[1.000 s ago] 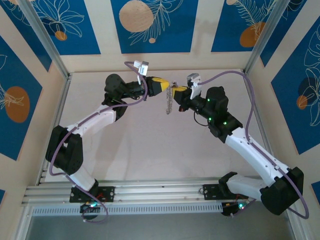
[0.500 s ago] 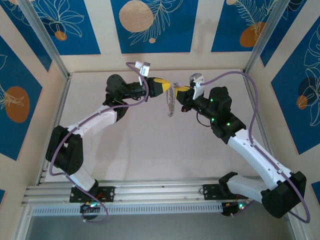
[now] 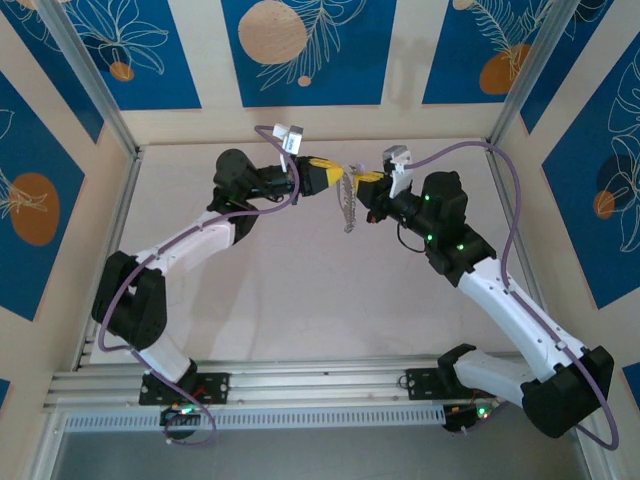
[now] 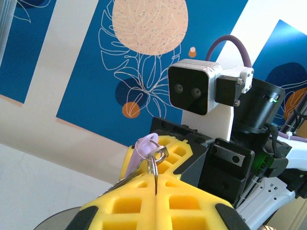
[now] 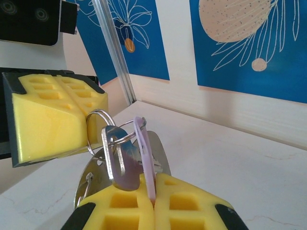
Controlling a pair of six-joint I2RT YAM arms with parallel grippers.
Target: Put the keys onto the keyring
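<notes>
The left gripper (image 3: pixel 334 175), its yellow foam pads (image 4: pixel 129 206) pressed tight together, pinched the thin grey metal keyring (image 4: pixel 154 158) above the far middle of the pale beige table (image 3: pixel 280 290). Small pale silvery keys (image 5: pixel 120 163) hung on that loop, with a flat lilac key (image 5: pixel 144 148) among them, and a fringe of tiny silvery pieces (image 3: pixel 348 208) dangled below. The right gripper (image 5: pixel 154 203), almost tip to tip with the left, was clamped shut on the lilac key. From above, the keys were too small to tell apart. The pads hid the key blades and the gripped part of the ring, and the number of keys was unclear.
</notes>
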